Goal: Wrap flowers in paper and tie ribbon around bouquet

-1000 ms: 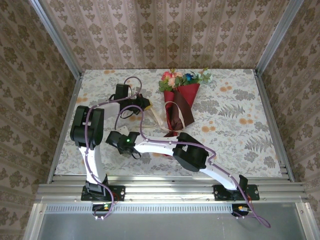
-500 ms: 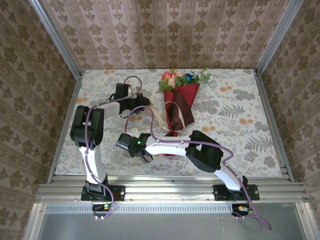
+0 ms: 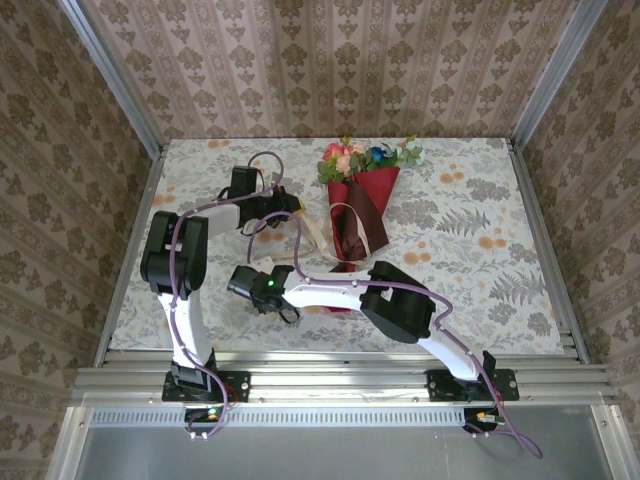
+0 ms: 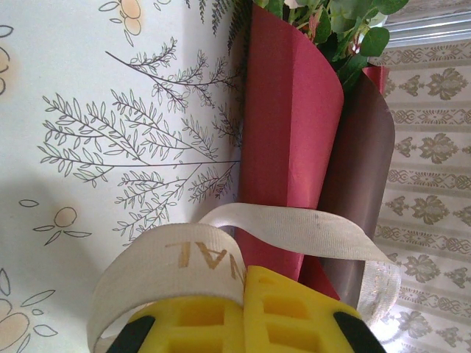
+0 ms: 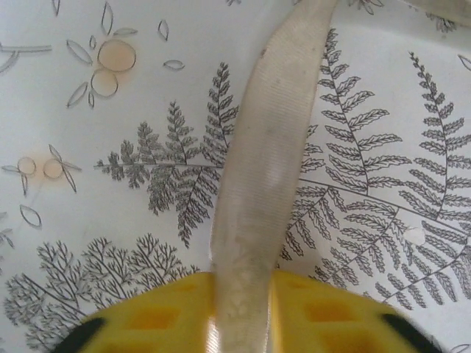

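While the bouquet [image 3: 358,205] lies mid-table [image 3: 480,290] by the far edge, blooms toward that edge, the ribbon [image 5: 268,162] loops round its red-maroon cone. Left gripper [image 4: 244,309] pinches the ribbon just left of the cone. Right gripper [image 5: 243,316] is closing on another stretch, toward the near-left corner.

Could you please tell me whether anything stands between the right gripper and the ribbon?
Nothing visible does. The ribbon runs between the fingers of the right gripper, which are still closing on it, and beyond them it lies on the bare tablecloth.
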